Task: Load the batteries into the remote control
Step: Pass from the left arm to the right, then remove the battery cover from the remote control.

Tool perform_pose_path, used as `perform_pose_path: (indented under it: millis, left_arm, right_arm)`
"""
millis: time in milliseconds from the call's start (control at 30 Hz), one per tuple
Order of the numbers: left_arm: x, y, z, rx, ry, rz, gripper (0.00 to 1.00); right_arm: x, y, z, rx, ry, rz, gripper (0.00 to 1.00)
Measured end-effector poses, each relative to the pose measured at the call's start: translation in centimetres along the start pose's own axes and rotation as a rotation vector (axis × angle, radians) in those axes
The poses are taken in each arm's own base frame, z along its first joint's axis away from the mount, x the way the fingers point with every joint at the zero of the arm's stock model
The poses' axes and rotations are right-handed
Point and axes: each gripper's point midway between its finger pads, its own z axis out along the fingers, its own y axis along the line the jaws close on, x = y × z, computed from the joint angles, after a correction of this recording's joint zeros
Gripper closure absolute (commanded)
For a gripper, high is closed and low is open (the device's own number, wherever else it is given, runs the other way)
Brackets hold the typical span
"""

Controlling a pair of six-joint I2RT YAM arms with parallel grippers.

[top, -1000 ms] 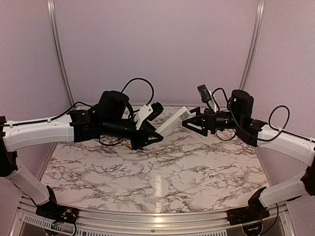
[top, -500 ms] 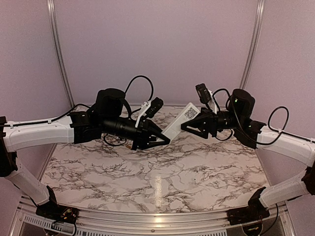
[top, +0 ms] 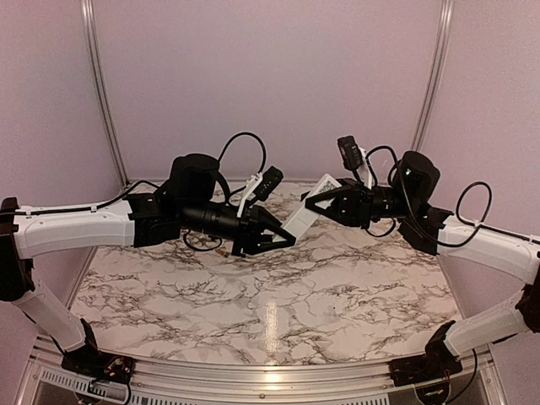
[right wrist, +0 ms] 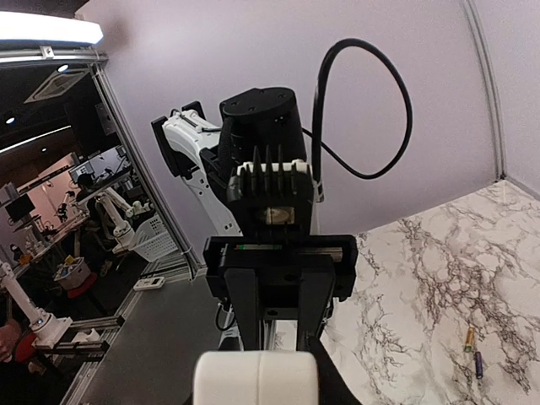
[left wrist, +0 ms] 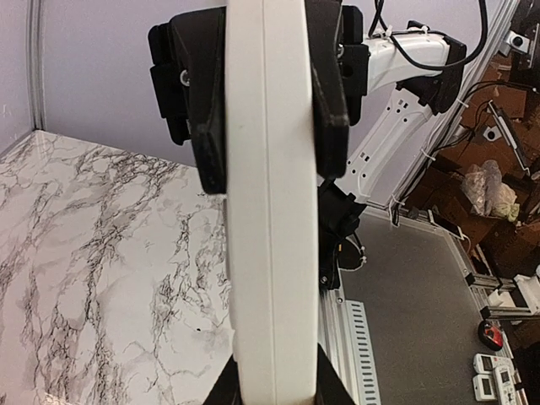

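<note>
The white remote control (top: 309, 210) hangs tilted in mid-air over the back of the table, held from both ends. My left gripper (top: 285, 237) is shut on its lower end, and in the left wrist view the remote control (left wrist: 270, 211) runs straight up from my left gripper (left wrist: 274, 390). My right gripper (top: 319, 201) is shut on the upper end; its black fingers (left wrist: 329, 93) press both sides there. In the right wrist view only the remote's end face (right wrist: 257, 377) shows, at my right gripper (right wrist: 257, 390). Two batteries (right wrist: 469, 339) lie on the marble.
The marble table (top: 278, 295) spreads out below both arms, with purple walls behind and a metal rail (top: 253, 380) at the near edge. The left arm's black wrist (right wrist: 274, 160) faces the right wrist camera. Cables loop above both wrists.
The right gripper moved left onto the remote's upper end and closed from wide open. The left gripper, still gripping, pushed the remote slightly to the right.
</note>
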Motion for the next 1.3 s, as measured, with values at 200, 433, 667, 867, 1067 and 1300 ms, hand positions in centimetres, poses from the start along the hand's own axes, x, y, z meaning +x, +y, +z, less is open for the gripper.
perform_pose_path:
  millis: [200,433,667,867,1067,1300]
  left_arm:
    - [-0.1,0.6,-0.2,-0.025,-0.006,-0.051,0.57]
    - [-0.4,3.5,-1.1,-0.113,-0.053,-0.093,0.3]
    - [1.3,6.5,-2.0,-0.205,-0.071,-0.22,0.23]
    - [2.2,8.4,-1.0,-0.221,-0.093,-0.337,0.21]
    - [2.9,9.7,0.2,-0.206,-0.127,-0.463,0.3]
    - [3.2,11.0,1.0,-0.21,-0.175,-0.588,0.3]
  right_arm:
    - [-0.2,-0.8,0.0,0.038,-0.017,-0.013,1.0]
    - [0.1,-1.9,0.0,0.091,-0.019,0.037,1.0]
    - [1.3,-6.0,-0.8,0.244,-0.022,0.126,1.0]
    - [2.8,-9.3,-1.5,0.342,-0.036,0.225,1.0]
    - [5.0,-10.7,-2.0,0.386,-0.052,0.311,1.0]
    - [4.6,-11.4,-2.5,0.424,-0.111,0.329,1.0]
